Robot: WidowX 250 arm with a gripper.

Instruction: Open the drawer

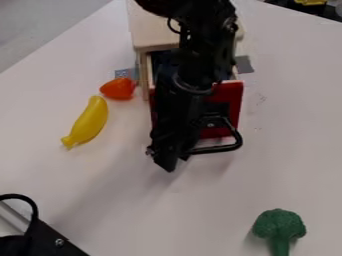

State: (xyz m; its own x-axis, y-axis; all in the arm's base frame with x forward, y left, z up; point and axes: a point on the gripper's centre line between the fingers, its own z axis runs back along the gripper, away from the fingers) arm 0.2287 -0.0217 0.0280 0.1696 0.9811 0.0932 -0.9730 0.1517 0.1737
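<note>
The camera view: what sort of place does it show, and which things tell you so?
Probably a robotics lab or test bench: a black robot arm hangs over a table with a red-fronted drawer, a toy-like banana and broccoli.

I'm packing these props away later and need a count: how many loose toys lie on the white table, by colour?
Yellow: 1, the banana
Orange-red: 1, the small rounded toy
Green: 1, the broccoli
Total: 3
</note>
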